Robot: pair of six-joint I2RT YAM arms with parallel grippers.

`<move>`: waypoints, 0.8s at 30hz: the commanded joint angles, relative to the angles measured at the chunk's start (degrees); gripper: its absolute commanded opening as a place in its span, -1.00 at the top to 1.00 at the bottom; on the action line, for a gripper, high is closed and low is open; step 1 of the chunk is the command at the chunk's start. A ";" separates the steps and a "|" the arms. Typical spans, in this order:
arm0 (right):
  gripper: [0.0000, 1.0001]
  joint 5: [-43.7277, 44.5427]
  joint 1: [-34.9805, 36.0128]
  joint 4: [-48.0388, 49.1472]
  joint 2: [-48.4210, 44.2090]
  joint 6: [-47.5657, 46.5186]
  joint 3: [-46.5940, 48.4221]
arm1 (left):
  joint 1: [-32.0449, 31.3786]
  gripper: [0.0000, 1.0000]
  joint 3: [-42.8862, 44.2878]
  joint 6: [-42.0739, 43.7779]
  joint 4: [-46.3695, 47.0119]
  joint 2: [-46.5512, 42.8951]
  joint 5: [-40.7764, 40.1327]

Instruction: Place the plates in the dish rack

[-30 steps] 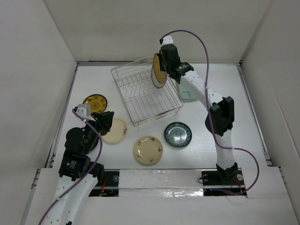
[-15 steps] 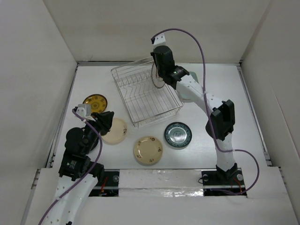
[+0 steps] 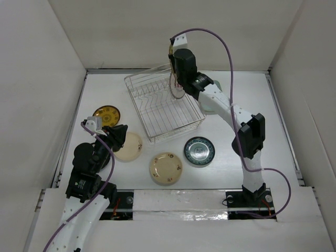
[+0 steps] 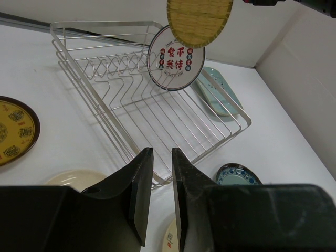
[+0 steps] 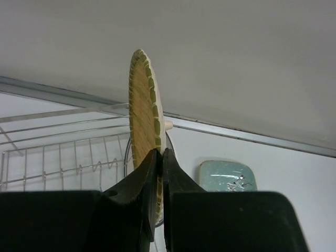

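The silver wire dish rack (image 3: 160, 110) stands at the table's middle back. My right gripper (image 3: 177, 79) is shut on the edge of a tan woven plate (image 5: 142, 110) and holds it upright above the rack's far right part, just over a white plate with red print (image 4: 176, 60) that stands in the tines. My left gripper (image 3: 118, 134) is empty, its jaws a little apart, hovering over a cream plate (image 3: 129, 147). On the table lie a brown-and-yellow plate (image 3: 106, 114), a cream printed plate (image 3: 166, 168), a dark teal plate (image 3: 199, 151) and a pale green rectangular plate (image 5: 227, 175).
White walls enclose the table on the left, back and right. The right arm (image 3: 231, 110) stretches over the pale green plate toward the rack. The left wrist view shows the rack (image 4: 131, 100) ahead, and the tan plate (image 4: 199, 18) hanging above it.
My right gripper has lifted the tan plate higher over the rack's far right part, above the white plate. The left arm has not moved.
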 commanded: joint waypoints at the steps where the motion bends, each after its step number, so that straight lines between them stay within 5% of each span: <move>1: 1.00 -2.63 0.02 2.82 0.83 3.37 1.08 | -0.34 0.63 0.51 0.70 1.73 0.15 0.04; 24: 1.00 -6.24 -2.18 4.66 0.92 7.77 -11.66 | -0.34 0.63 0.42 0.70 1.73 0.24 0.13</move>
